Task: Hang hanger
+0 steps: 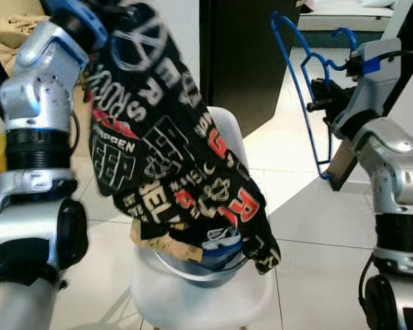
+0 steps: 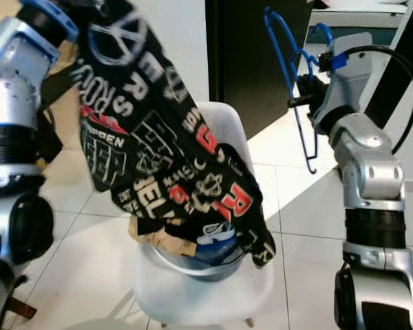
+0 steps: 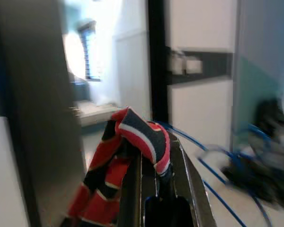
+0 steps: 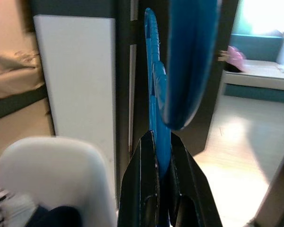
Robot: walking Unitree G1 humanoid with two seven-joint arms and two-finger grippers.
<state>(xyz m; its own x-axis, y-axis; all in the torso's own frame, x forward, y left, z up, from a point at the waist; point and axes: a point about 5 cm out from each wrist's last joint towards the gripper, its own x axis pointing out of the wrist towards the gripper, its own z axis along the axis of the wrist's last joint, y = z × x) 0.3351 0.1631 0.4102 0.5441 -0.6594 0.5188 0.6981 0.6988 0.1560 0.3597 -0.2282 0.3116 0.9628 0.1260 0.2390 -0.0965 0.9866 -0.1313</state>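
A black garment printed with white and red lettering hangs from my raised left arm at the upper left, its lower end draped onto a white chair. In the left wrist view my left gripper is shut on a red, white and navy edge of the garment. My right gripper is held up at the right, shut on a blue wire hanger. In the right wrist view its fingers pinch the hanger between them.
On the chair seat stands a bucket holding a blue garment and a tan cloth. A black door stands open behind the chair, on a pale tiled floor. Bedding lies at the far left.
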